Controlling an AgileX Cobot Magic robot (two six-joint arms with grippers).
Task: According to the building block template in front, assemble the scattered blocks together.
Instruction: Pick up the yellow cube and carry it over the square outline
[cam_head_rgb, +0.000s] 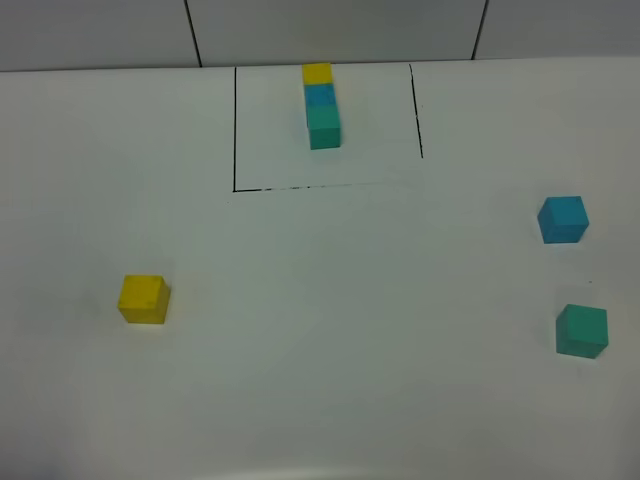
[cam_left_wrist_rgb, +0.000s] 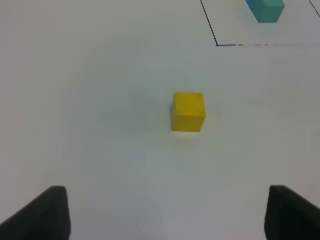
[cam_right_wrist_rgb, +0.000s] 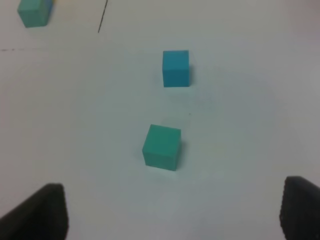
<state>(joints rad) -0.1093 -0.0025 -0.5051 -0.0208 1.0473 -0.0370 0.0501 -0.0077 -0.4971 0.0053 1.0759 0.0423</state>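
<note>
Pincers: the left pincer (cam_left_wrist_rgb: 167, 215) hangs with its jaws wide apart and empty; the right pincer (cam_right_wrist_rgb: 172, 212) is spread and empty too.
Nearest cubes: the yellow cube (cam_left_wrist_rgb: 188, 111) lies ahead of the left pincer, clear of it; the teal-green cube (cam_right_wrist_rgb: 161, 147) lies ahead of the right one, with the blue cube (cam_right_wrist_rgb: 175, 68) beyond.
Places: in the high view, yellow sits at lower left, blue at the right edge, teal-green below it at lower right, all well apart on the white tabletop (cam_head_rgb: 350, 400).
Template: the template row (cam_head_rgb: 321, 105), yellow, blue, green, touching, stands at upper middle inside the black frame (cam_head_rgb: 235, 130).
Handling: small matte cubes, probably light and stiff, unlikely to slip, though a nudge may skid them.
Hold: two opposite flat side faces, jaws squared to them and centred; the teal-green cube sits slightly turned, so the wrist likely needs rotating.
Progress: nothing joined yet.
</note>
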